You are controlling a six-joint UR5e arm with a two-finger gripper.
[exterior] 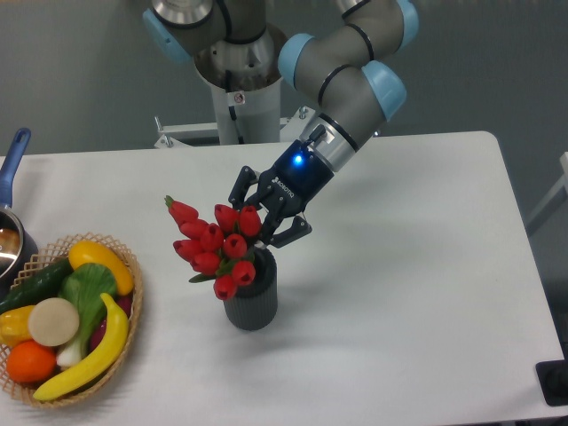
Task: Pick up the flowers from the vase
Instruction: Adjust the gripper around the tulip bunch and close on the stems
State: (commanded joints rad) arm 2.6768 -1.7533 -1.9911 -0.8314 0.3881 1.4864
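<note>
Claw (pixel 263 218) is tucked in behind the flowers (pixel 216 248), fingers spread around the back of the bunch, but honestly can't tell if it's actually pinching the stems or just cupping the buds. The flowers sit in the vase (pixel 251 302), leaning left toward the basket (pixel 133 293) of toy fruit, mid-worktop (pixel 417 266). My take: grab low on the stems, not the heads, then pull along the lean, not straight up, so the vase doesn't tip or come up with them.

Flowers (pixel 216 246) hide the gripper's (pixel 257 219) fingertips.
</note>
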